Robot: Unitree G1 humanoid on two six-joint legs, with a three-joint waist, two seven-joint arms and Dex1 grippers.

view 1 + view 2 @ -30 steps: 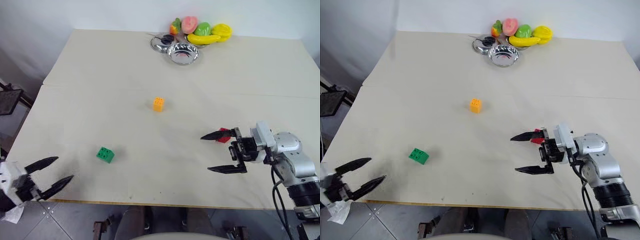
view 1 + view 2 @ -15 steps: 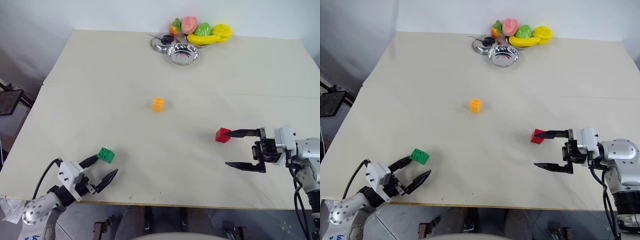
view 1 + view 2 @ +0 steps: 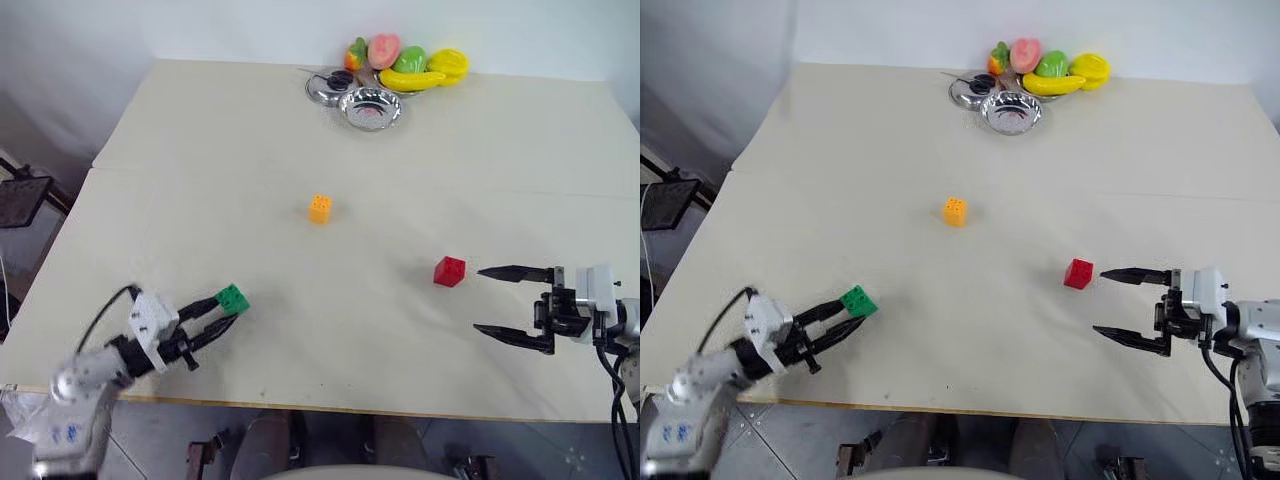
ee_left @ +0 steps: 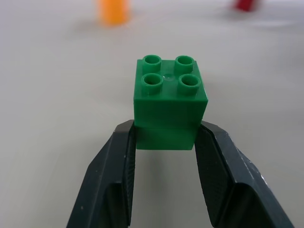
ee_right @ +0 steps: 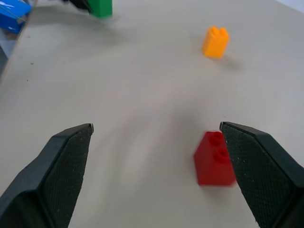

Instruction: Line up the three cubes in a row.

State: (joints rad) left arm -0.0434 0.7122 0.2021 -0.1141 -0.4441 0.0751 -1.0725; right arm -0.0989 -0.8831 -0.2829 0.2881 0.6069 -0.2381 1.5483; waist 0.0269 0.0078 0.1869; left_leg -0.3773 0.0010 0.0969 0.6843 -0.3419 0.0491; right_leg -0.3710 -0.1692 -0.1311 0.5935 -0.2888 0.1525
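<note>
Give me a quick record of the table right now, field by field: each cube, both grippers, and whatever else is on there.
green cube: near the table's front left edge, clamped between the left gripper's fingers
left gripper: shut on the green cube
orange cube: mid-table, standing free
red cube: right of centre, standing free
right gripper: open, just right of the red cube, not touching it
cubes in a row: not yet
far edge: two metal bowls, toy fruit
</note>
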